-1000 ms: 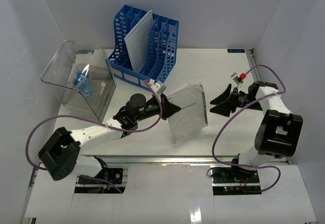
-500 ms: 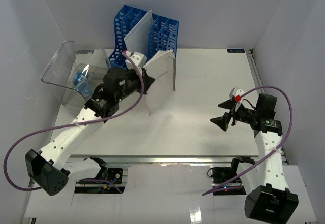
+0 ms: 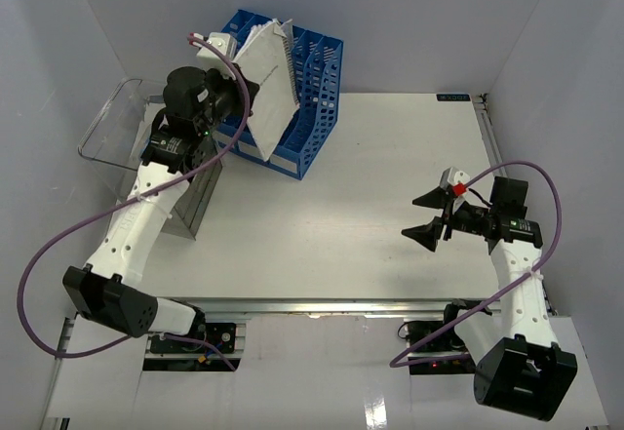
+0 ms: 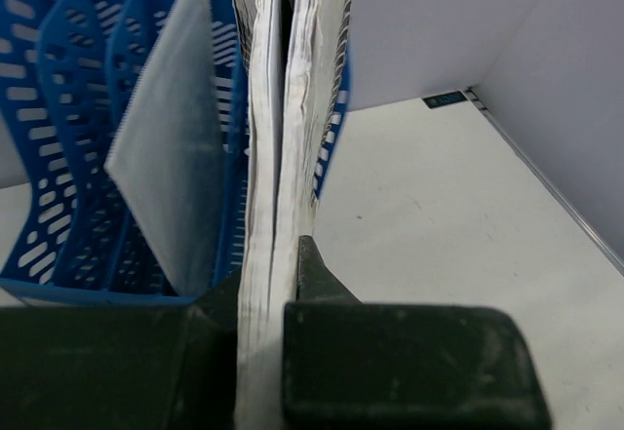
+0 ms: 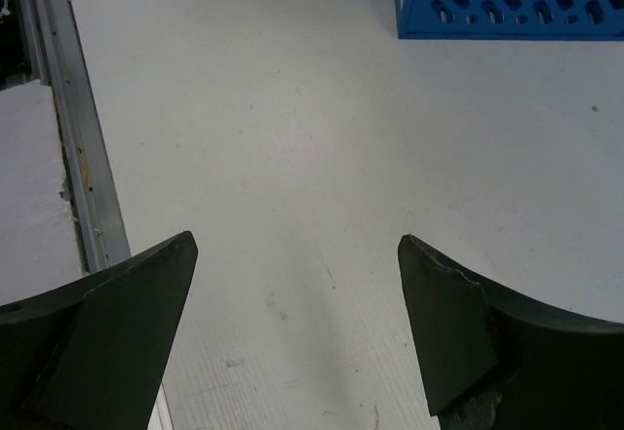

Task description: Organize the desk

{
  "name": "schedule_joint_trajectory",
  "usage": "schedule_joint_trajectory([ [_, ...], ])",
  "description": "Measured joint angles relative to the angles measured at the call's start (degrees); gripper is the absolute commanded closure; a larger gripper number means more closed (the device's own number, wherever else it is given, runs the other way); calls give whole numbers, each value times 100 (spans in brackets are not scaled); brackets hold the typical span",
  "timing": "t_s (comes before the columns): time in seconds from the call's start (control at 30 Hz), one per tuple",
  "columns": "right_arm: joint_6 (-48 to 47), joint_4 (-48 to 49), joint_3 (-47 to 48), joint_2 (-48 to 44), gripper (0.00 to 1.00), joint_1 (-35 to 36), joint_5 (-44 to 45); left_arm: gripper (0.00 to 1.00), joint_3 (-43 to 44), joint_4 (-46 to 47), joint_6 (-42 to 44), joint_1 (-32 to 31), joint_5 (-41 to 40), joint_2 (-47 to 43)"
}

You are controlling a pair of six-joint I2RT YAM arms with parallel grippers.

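Observed left gripper pinched on a paper booklet at the blue file rack. Found right gripper spread above the counter.

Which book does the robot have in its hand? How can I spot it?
Look at the far left corner of the white desk, where a blue file rack stands. The white booklet is at the rack's top, tilted and pinched in the left gripper. The grey-white booklet next to it stands in a slot with nothing holding it.
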Motion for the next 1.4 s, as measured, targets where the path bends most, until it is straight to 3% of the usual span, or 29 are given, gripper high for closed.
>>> schedule_joint_trajectory([
  [0.17,117,62,-14,82,10,0,-297,100,414,18,-104,494,91,491],
  [0.37,277,218,-155,149,10,0,-385,100,924,114,-67,667,461,999],
  [0.67,557,548,-319,210,10,0,-373,100,581,564,-16,667,937,1113],
  [1.4,671,683,-319,467,10,0,-319,100,381,1706,354,676,1179,1845],
])
